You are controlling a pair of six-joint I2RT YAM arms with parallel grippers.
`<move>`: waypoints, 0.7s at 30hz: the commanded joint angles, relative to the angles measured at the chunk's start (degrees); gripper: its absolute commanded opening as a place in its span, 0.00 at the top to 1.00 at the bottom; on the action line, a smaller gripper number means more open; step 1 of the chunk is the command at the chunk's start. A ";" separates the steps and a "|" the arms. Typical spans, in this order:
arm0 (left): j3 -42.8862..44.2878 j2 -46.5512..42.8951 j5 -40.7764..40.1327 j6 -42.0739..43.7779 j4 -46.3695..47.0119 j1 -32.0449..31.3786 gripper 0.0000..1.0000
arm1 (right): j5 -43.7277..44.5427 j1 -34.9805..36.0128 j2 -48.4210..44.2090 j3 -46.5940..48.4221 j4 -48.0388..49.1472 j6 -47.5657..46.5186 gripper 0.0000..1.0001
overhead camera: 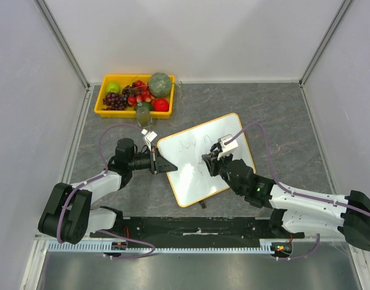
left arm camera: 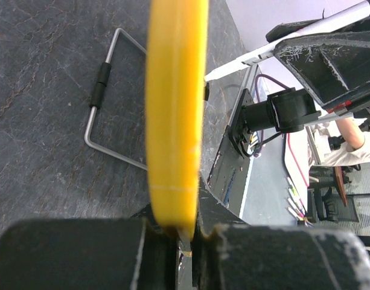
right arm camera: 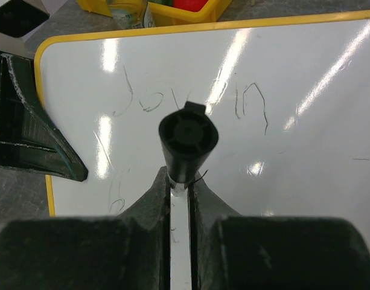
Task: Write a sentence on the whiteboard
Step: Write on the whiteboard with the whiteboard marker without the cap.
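A grey stone-patterned table (overhead camera: 281, 115) fills the overhead view. Near its middle the whiteboard (overhead camera: 191, 181) lies turned at an angle, its yellow frame towards both arms. A yellow fruit tray (overhead camera: 121, 113) sits well apart at the far left, out of harm's way.

The left gripper (overhead camera: 166, 165) is closed on the board's left edge. From its wrist camera I see the yellow frame pinched edge-on between the two fingers. The right gripper (overhead camera: 210, 163) hovers over the board's centre, closed narrowly on a marker (right arm camera: 188, 139) whose dark butt end faces the camera. I cannot see whether the tip touches the surface.

The sentence (right arm camera: 191, 99) is partly there: a faint first line reading roughly "Joy in", and the start of a second line low at the left.

I judge the biggest risk to be the board pivoting around that single pinch if I press the marker down hard or drag it sideways, which would skew the letters. Next, the marker could rock in the thin finger grip, giving broken strokes. The existing strokes already look pale, so too little pressure may leave unreadable words. Lastly, the right fingers could smear fresh ink while crossing the lower line.
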 commanded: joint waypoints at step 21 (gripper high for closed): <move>-0.73 1.31 -6.97 6.93 -1.56 1.15 0.98 | 1.84 0.00 -6.10 1.97 -4.77 -1.95 1.00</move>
